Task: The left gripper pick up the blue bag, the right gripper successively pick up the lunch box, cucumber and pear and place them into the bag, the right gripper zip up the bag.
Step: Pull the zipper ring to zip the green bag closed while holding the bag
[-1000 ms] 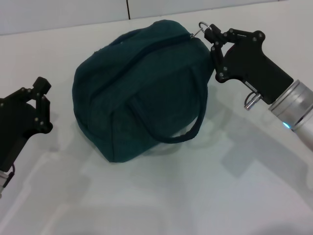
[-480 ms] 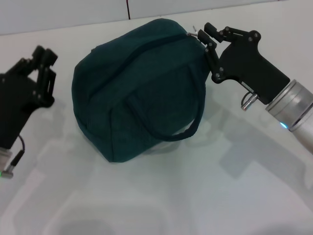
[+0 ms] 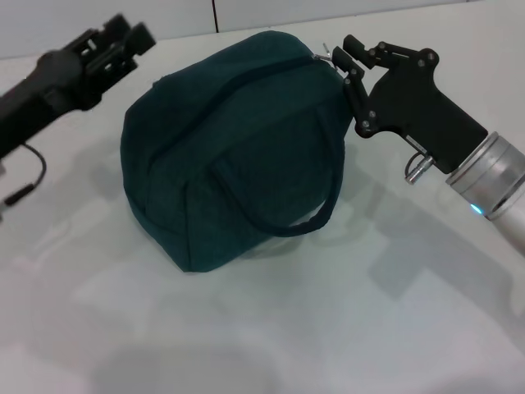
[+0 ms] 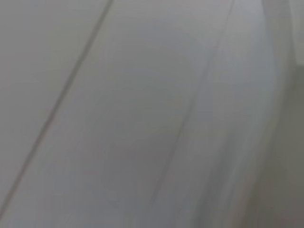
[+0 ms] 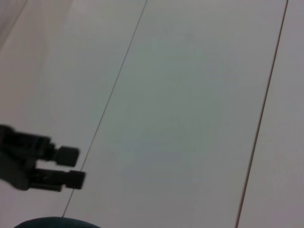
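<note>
The white desk lies bare at its near edge, and farther in sits the blue bag, a plump dark teal bundle resting on the surface with its zipper run shut along the top. One padded loop handle droops down the side facing me, curving out from the fabric and back in near the bag's lower edge. To the right of the bag, the right gripper reaches in on its black arm from the near right, its silver wrist cylinder showing a small lit spot. Its jaws sit close together at the bag's upper far corner, right where the metal zipper ring pokes out; whether they actually pinch the ring I cannot tell. Across the bag, at the far left, the left gripper hangs above the desk on a slanted arm, apart from the bag and holding nothing, its jaws slightly spread. The right wrist view catches those same two finger ends against a pale panelled wall.
</note>
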`<action>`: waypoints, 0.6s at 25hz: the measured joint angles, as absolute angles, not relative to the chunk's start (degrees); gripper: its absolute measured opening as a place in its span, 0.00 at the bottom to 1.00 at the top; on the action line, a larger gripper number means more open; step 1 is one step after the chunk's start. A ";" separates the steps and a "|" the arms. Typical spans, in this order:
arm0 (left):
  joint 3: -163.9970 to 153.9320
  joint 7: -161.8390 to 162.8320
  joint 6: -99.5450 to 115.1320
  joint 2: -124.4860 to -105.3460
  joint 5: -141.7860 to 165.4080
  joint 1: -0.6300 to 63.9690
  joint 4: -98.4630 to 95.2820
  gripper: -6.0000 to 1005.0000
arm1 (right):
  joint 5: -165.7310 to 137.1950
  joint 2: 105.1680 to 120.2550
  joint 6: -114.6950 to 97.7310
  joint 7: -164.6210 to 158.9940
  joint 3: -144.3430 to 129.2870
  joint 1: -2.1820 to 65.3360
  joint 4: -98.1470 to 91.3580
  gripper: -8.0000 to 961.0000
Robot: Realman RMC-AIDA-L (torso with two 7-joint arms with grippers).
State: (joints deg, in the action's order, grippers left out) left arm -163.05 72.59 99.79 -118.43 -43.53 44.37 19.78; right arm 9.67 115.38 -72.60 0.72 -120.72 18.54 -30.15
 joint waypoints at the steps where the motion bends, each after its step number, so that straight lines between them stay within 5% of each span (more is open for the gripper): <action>1: -163.04 75.03 100.40 -118.42 -42.41 45.84 22.03 0.40 | 9.67 115.38 -72.60 0.73 -120.72 18.54 -30.15 0.11; 6: -163.03 82.78 101.89 -118.41 -34.30 53.22 30.28 0.71 | 9.53 115.39 -72.60 0.80 -120.69 19.00 -30.00 0.11; 15: -163.10 88.68 99.06 -119.51 -19.71 62.57 36.50 0.74 | 9.49 115.38 -72.59 1.00 -120.58 19.42 -29.66 0.10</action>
State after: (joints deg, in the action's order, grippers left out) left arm -163.10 88.68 99.07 -119.51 -19.71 62.57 36.50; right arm 9.49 115.38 -72.59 1.00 -120.58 19.42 -29.66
